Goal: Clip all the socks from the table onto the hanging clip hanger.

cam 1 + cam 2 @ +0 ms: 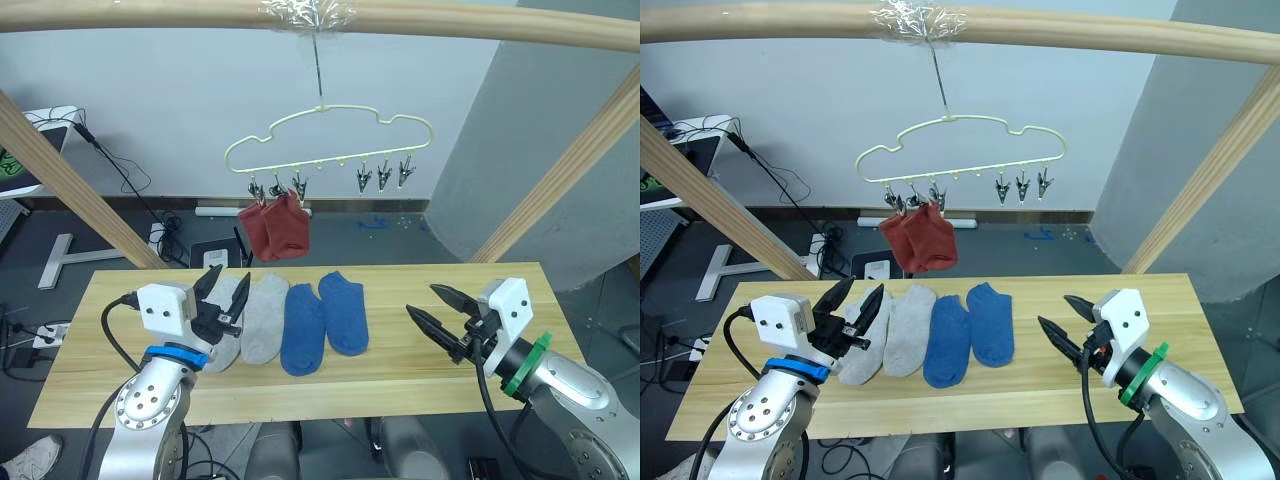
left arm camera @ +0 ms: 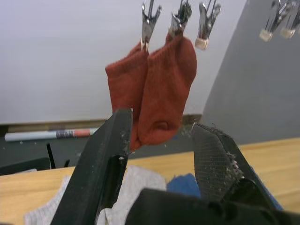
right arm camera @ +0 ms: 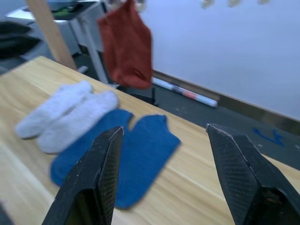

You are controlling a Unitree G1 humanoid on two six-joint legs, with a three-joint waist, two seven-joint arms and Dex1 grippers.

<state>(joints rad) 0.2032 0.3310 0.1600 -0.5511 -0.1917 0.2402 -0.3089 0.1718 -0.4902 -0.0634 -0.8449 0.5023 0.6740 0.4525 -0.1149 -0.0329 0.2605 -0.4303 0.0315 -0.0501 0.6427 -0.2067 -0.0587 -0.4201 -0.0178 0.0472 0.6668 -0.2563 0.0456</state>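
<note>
Two rust red socks (image 1: 277, 227) hang from the leftmost clips of the pale yellow clip hanger (image 1: 330, 140), which hangs from a wooden bar. On the pale wood table (image 1: 420, 370) lie two light grey socks (image 1: 262, 315) and two blue socks (image 1: 322, 322) in a row. My left gripper (image 1: 224, 298) is open high above the table, pointing forward, holding nothing. My right gripper (image 1: 436, 312) is open above the bare right part of the table, well to the right of the blue socks. The red socks (image 2: 157, 96) show ahead in the left wrist view.
Slanted wooden frame posts (image 1: 70, 185) stand at both ends of the table. Several free clips (image 1: 383, 176) hang on the hanger's right half. Cables and a floor stand (image 1: 60, 255) lie behind the table.
</note>
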